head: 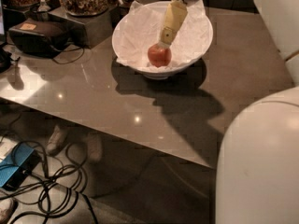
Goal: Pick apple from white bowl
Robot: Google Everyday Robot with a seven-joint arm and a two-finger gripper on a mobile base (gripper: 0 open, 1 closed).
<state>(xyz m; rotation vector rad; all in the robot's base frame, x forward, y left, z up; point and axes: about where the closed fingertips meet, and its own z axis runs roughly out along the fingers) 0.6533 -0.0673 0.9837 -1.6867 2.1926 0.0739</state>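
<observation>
Small round red-orange apple [159, 56] is seen in wide white paper-lined bowl [161, 72] on glossy grey-brown surface [93, 92]; pale gripper [164, 43] is lowered w/ tip at apple's top; grip state can't be told.

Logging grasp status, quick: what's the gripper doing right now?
The gripper is down in the white bowl, at the apple; open or closed cannot be told.

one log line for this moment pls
gripper: down in white bowl, tip at apple's top | apple: in bowl, not lifted | pick: not yet done
</observation>
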